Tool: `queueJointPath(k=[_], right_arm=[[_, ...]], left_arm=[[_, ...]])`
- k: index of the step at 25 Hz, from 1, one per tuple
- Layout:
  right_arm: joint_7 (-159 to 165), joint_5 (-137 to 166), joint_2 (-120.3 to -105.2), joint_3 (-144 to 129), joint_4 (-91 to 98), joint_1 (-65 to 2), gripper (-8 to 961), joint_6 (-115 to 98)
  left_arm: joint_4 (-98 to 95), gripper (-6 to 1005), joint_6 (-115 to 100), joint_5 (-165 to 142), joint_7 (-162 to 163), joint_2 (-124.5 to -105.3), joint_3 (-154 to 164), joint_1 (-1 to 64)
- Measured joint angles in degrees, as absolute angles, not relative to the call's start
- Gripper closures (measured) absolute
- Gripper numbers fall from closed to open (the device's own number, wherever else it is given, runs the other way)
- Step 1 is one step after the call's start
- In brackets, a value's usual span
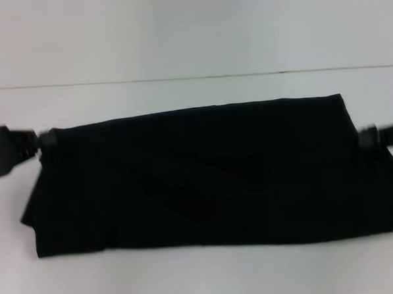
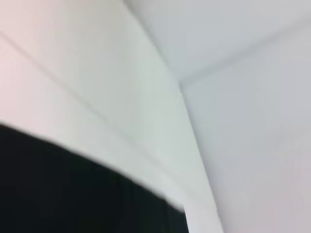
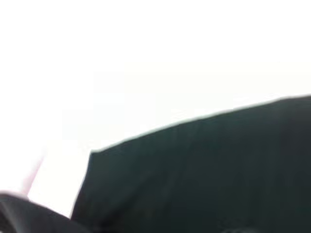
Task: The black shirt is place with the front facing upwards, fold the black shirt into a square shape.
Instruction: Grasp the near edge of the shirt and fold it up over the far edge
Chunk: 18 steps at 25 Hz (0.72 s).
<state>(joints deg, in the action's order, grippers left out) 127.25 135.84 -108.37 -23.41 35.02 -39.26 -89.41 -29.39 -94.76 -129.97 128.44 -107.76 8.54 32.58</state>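
The black shirt (image 1: 211,176) lies on the white table (image 1: 203,278) as a wide folded band, plain black side up, with no letters showing. My left gripper (image 1: 39,146) is at the shirt's upper left corner, where the cloth gathers toward it. My right gripper (image 1: 366,137) is at the shirt's right edge, pinching the cloth there. The shirt also shows as a black mass in the left wrist view (image 2: 73,194) and in the right wrist view (image 3: 209,179).
The white table's far edge (image 1: 193,77) runs across behind the shirt, with a pale wall beyond it. Bare table shows in front of the shirt and behind it.
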Motion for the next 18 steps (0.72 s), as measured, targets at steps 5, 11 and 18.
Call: queueJointPath(k=[5,11,18], right_arm=[[124.4,127.1,-111.47,-23.8,27.9,-39.3,887,-74.7],[120.7,122.6,-115.9,-23.8,27.5,-39.5,887,-62.9],[118.8,117.4,-115.76,-23.8,27.2,-39.8,888,-61.4]], left_arm=[[-29.3,969,-85.1,-123.9,124.4,-112.17,7.9,32.1],[-28.5,968,-76.7,-117.7,119.4,-115.74,7.9,31.9],[-27.4,952,-73.8,-114.5,117.9,-115.32,8.2,33.3]])
